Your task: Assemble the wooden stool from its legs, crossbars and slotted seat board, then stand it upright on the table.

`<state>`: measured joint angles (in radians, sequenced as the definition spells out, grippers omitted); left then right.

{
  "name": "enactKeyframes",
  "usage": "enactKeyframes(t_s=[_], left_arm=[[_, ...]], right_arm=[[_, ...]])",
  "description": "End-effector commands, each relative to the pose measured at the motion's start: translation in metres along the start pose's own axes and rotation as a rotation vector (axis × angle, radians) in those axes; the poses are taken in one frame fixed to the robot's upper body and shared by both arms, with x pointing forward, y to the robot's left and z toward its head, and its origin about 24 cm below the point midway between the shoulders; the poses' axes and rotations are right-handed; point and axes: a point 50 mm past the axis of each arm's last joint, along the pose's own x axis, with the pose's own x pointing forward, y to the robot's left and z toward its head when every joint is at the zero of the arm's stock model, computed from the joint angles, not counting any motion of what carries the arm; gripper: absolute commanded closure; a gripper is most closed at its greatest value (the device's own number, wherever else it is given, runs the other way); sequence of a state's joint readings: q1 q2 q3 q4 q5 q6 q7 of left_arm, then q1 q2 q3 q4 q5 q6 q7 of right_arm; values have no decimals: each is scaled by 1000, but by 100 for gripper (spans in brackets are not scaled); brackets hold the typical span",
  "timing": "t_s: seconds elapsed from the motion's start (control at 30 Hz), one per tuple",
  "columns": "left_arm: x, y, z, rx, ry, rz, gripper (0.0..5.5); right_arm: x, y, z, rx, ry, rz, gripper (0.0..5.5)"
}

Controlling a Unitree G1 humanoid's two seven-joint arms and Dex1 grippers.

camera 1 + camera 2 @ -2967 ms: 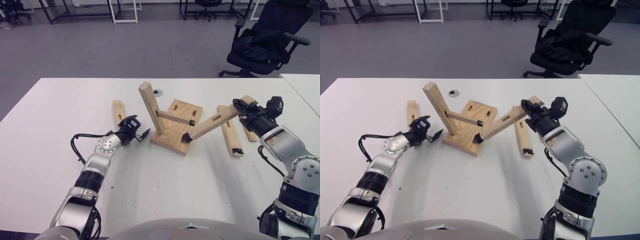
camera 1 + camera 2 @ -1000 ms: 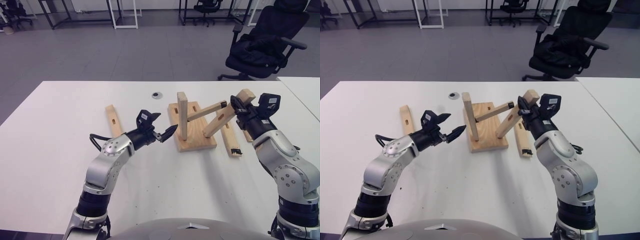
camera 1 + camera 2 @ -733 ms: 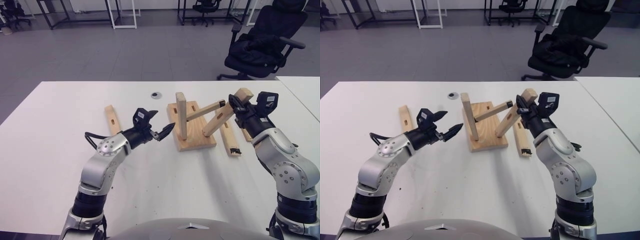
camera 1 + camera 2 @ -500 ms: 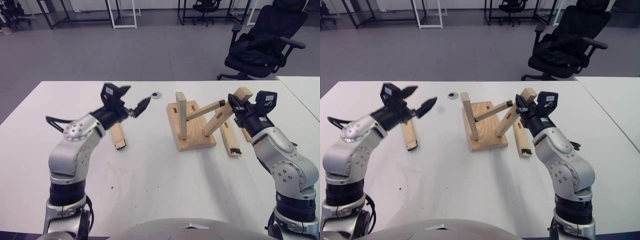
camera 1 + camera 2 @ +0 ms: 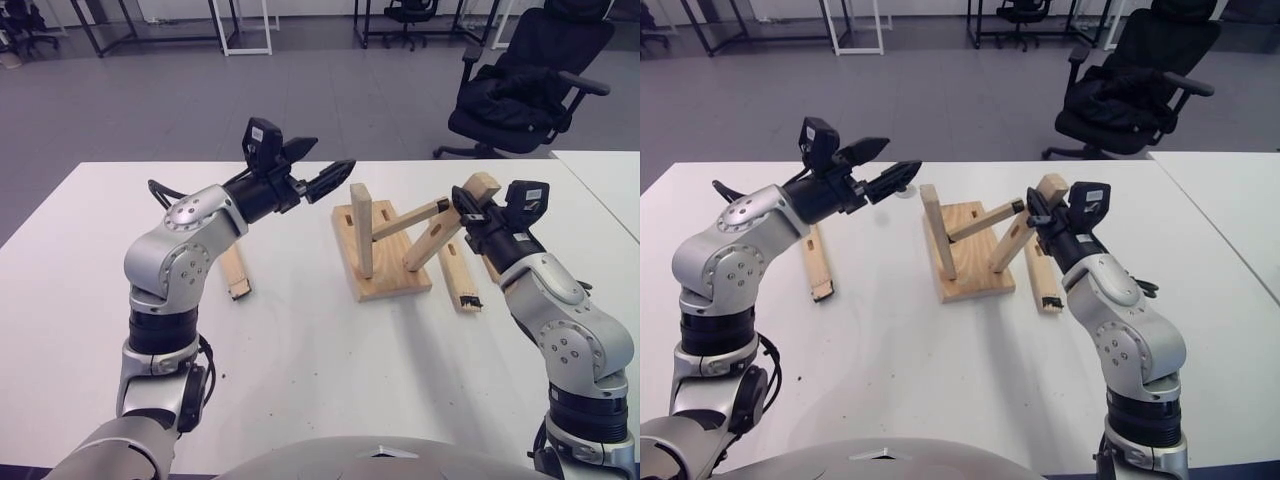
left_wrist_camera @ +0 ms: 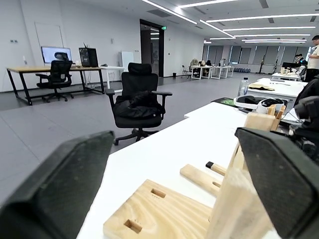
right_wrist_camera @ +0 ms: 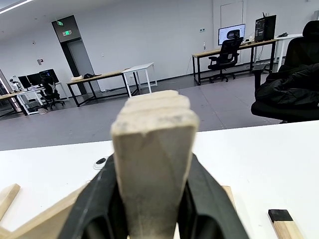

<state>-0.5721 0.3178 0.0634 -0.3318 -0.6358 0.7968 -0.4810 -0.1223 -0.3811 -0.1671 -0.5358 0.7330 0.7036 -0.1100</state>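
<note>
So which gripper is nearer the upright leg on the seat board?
Left. The left gripper hangs open beside the top of the upright leg; the right gripper is farther off, shut on the tilted leg.

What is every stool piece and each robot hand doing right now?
seat board: lying flat on the table.
upright leg: standing on the seat board.
tilted leg: leaning, foot on the seat board.
crossbar: slanting between those two legs.
left loose leg: lying flat.
right loose leg: lying flat.
left gripper: open, empty, raised.
right gripper: shut on the tilted leg.
</note>
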Motion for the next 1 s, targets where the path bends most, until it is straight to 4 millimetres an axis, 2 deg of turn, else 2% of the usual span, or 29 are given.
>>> enactKeyframes(t_s=[0.03, 0.17, 0.27, 0.37, 0.67, 0.8, 1.0], left_arm=[[7, 1, -4, 7, 33, -12, 100], [11, -4, -20, 22, 108, -42, 100], [6, 4, -44, 76, 239, 9, 100], [1, 8, -56, 70, 285, 34, 100], [3, 2, -65, 72, 310, 10, 100], [3, 4, -66, 72, 312, 22, 100], [2, 13, -65, 92, 313, 60, 100]], right_arm=[[-1, -8, -35, 14, 204, -51, 449], [2, -8, -32, 48, 204, -52, 449], [5, -12, -30, 63, 206, -60, 449], [5, -13, -30, 84, 217, -60, 449], [9, -5, -28, 101, 256, -35, 449], [13, 3, -18, 147, 228, 0, 449], [15, 9, -6, 247, 167, 56, 323]])
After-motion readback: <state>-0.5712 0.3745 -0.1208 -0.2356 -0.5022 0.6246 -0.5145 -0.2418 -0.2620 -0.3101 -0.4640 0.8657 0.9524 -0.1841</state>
